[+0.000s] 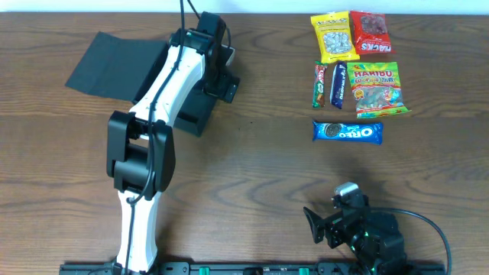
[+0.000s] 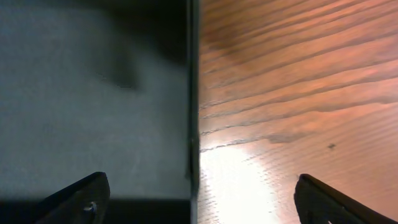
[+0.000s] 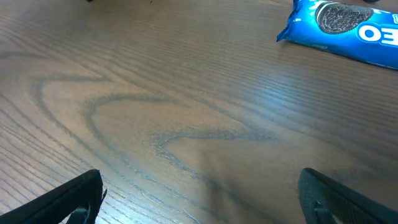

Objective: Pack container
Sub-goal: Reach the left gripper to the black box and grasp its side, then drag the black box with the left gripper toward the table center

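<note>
The container [image 1: 192, 116] is a dark shallow box at the upper left, its flap lid [image 1: 107, 65] lying open to the left. My left gripper [image 1: 221, 79] hangs over the box's right side. In the left wrist view it [image 2: 199, 199] is open, its jaws straddling the box wall [image 2: 193, 93], with the bare box floor [image 2: 93, 93] on the left and table on the right. My right gripper [image 1: 325, 215] rests low at the front right, open [image 3: 199, 196] over bare wood. Nothing is held.
Snacks lie at the back right: a yellow packet [image 1: 334, 37], a red packet [image 1: 370, 32], a Haribo bag [image 1: 374, 88], two small bars [image 1: 328, 85] and a blue Oreo pack [image 1: 348, 131] [image 3: 348, 31]. The left arm [image 1: 145, 160] crosses the left half of the table.
</note>
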`<state>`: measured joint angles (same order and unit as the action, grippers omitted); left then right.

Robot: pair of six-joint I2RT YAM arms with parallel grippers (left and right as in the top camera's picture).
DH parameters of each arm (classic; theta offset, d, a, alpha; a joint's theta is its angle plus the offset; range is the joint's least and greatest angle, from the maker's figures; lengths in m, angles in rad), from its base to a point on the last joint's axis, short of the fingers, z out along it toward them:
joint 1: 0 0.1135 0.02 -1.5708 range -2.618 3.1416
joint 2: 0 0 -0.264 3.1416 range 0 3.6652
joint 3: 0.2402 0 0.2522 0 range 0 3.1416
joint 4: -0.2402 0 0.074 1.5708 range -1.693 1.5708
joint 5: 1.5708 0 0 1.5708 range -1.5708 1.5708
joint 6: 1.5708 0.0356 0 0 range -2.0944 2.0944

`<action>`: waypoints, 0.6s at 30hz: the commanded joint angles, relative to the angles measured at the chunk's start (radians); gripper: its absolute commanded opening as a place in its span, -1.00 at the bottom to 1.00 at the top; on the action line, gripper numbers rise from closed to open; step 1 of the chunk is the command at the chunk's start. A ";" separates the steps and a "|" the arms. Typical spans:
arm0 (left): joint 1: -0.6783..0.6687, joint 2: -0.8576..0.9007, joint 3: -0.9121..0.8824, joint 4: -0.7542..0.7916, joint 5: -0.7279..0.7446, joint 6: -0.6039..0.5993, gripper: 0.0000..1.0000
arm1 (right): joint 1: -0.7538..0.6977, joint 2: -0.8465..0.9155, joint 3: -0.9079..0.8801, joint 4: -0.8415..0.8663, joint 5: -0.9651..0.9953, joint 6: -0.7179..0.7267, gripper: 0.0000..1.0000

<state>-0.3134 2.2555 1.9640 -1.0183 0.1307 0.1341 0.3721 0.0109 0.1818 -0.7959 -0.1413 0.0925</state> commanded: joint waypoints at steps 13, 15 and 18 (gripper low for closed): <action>-0.026 0.078 -0.007 -0.047 0.000 0.009 -0.89 | 0.008 -0.005 -0.005 -0.003 -0.005 -0.019 0.99; -0.053 0.078 -0.007 -0.056 0.001 0.024 -0.89 | 0.008 -0.005 -0.005 -0.003 -0.005 -0.019 0.98; -0.108 0.078 -0.007 -0.074 0.000 0.092 -0.88 | 0.008 -0.005 -0.005 -0.003 -0.005 -0.019 0.98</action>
<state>-0.3634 2.3360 1.9617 -1.0771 0.1184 0.1585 0.3721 0.0109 0.1818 -0.7959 -0.1413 0.0925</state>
